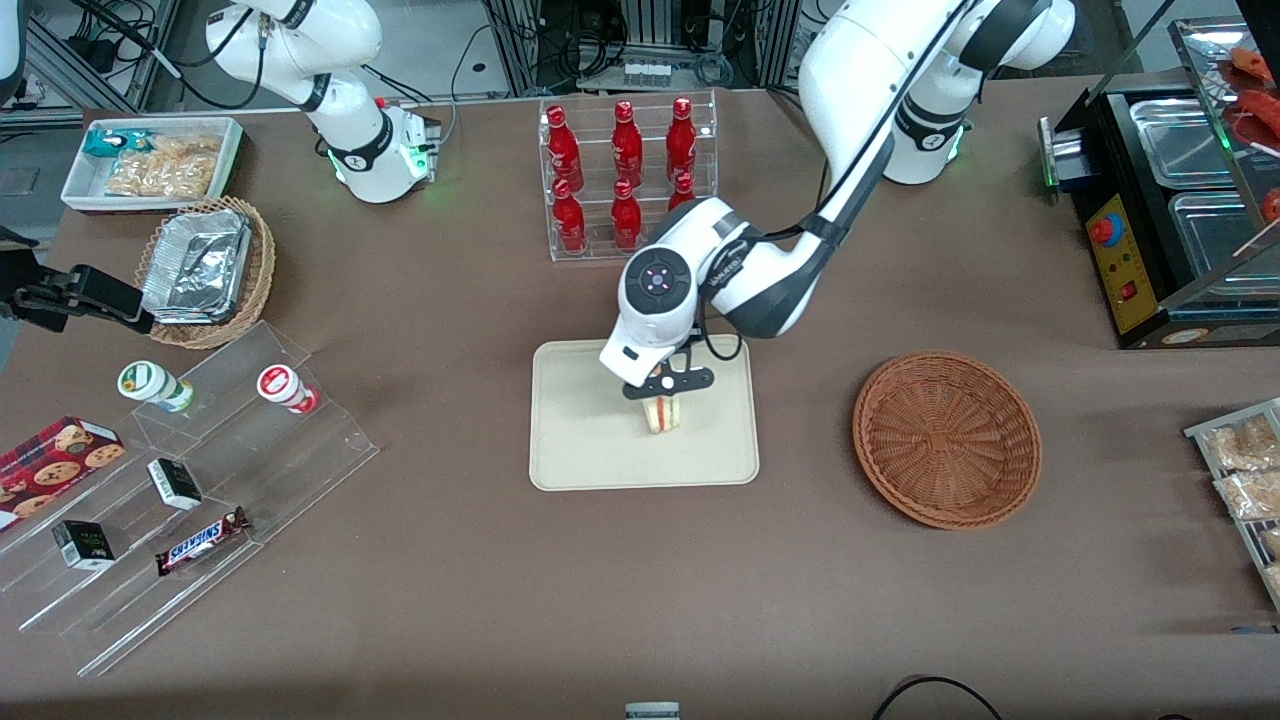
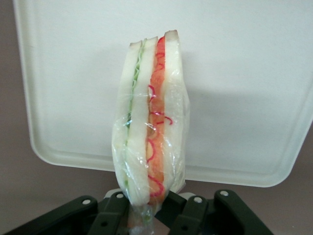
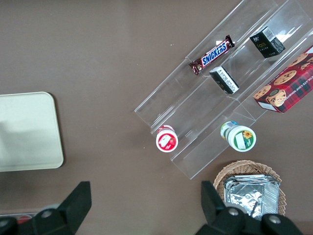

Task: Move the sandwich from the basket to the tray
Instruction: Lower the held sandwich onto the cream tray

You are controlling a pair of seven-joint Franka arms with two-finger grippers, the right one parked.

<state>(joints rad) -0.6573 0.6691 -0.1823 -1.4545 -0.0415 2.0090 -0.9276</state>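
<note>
My claw [image 1: 668, 396] pinches plastic-wrapped sandwich [image 2: 149, 122] by narrow end, wedge upright over tray [image 1: 580, 440], still a little above its surface. Wicker basket [image 1: 946, 437] empty, toward working arm's end. Bread soft, light, wrap slippery: hold gently, avoid crushing filling.

1. The front camera sits high and looks steeply down across the whole table at me, taking in the tray [image 1: 600, 440] and basket [image 1: 946, 437].
2. My wrist camera looks down past my gripper [image 2: 151, 210], very close to the sandwich [image 2: 149, 122], with the tray [image 2: 244, 88] under it.
3. The parked wrist camera looks straight down, sharing the tray's corner [image 3: 29, 132] and the clear stepped shelf [image 3: 210, 93].
</note>
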